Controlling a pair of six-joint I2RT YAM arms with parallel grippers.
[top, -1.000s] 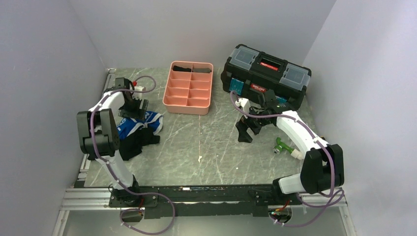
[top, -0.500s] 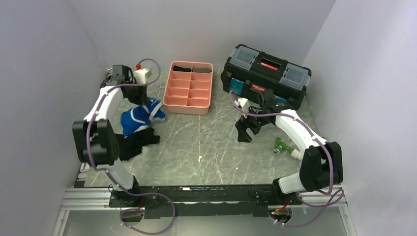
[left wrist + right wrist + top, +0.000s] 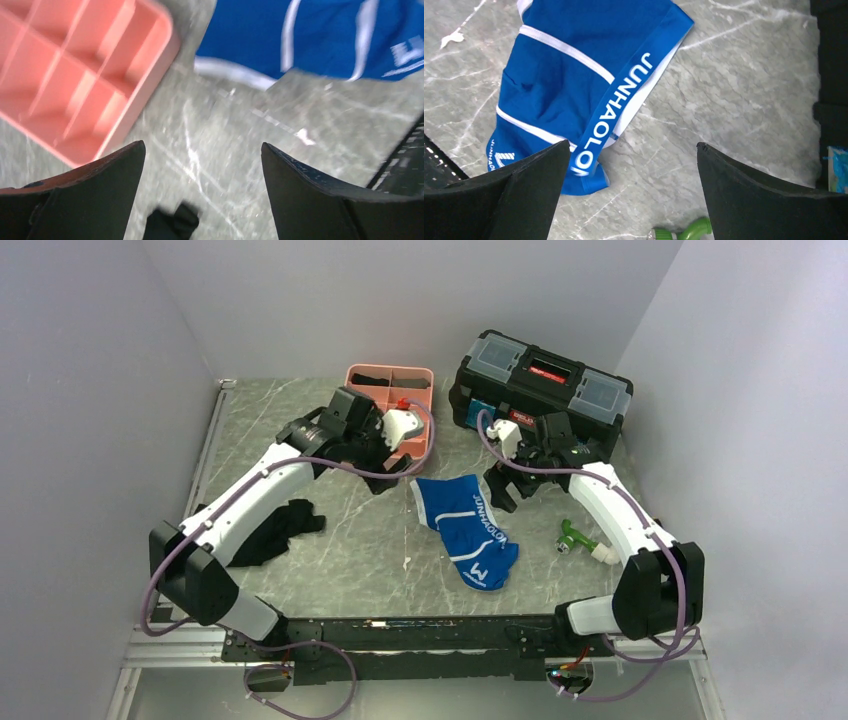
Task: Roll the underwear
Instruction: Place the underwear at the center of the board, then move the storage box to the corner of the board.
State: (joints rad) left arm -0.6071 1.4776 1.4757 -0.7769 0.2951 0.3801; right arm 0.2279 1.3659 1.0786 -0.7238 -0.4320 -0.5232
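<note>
Top external view, counted: two arms, two grippers, one underwear [image 3: 465, 530], one pink tray [image 3: 390, 368], one black toolbox [image 3: 545, 385], one black cloth [image 3: 275, 532], one small green item [image 3: 575, 537], all on one grey marbled worktop [image 3: 380, 560].

Underwear: bright blue, with white piping along the seams and a blue waistband carrying white lettering, "JUNHAOLO" readable from the right wrist view. Spread out and unrolled, slightly creased, about mid-worktop and a little toward the right edge, slanting from near the tray's near right corner down toward the near edge. Held by neither gripper.

Left gripper [image 3: 200, 150]: released, jaws wide apart, nothing between them, hanging over bare worktop between tray and underwear. Right gripper [image 3: 633, 145]: likewise released, jaws wide apart, nothing grasped, poised above the waistband end of the underwear, in front of the toolbox.

Tray and toolbox side by side at the far edge; black cloth bunched toward the left edge; green item toward the right edge, near the underwear.
</note>
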